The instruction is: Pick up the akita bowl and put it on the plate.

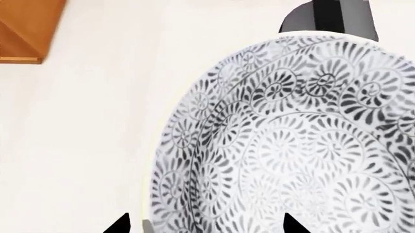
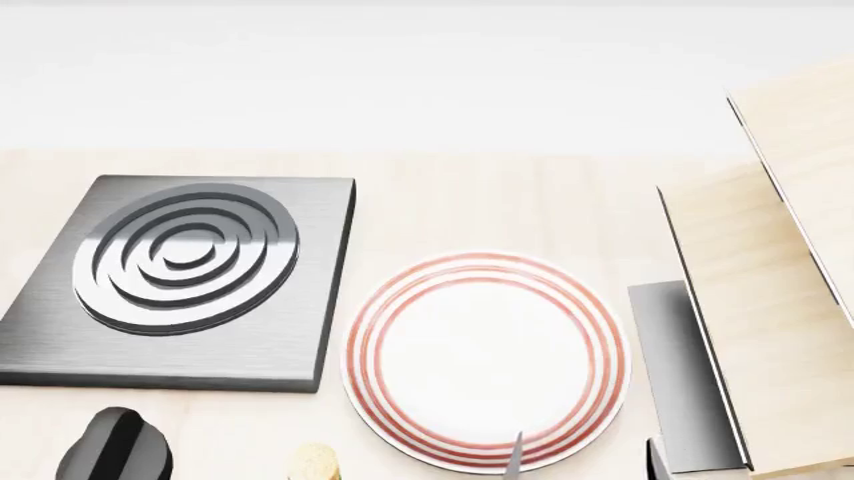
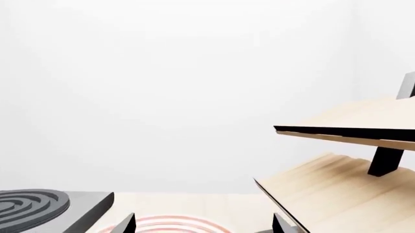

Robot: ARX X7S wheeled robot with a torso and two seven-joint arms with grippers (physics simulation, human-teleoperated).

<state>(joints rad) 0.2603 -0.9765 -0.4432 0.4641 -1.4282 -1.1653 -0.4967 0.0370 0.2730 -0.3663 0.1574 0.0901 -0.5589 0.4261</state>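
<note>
The deep white ceramic akita bowl with dark grey floral pattern [image 1: 292, 141] lies just ahead of the spread-apart left claw [image 1: 204, 224], one fingertip [image 1: 293, 225] overlapping its rim, while the right claw [image 3: 202, 224], also spread, hangs over the red-ringed white plate [image 2: 487, 360] on the counter [image 2: 534, 200].

Dark square burner [image 2: 187, 280] left on table [image 2: 534, 210]; wooden shelf rack [image 2: 781, 300] right.

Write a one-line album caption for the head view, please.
An empty red-ringed plate waits beside a dark square burner on a pale table.
</note>
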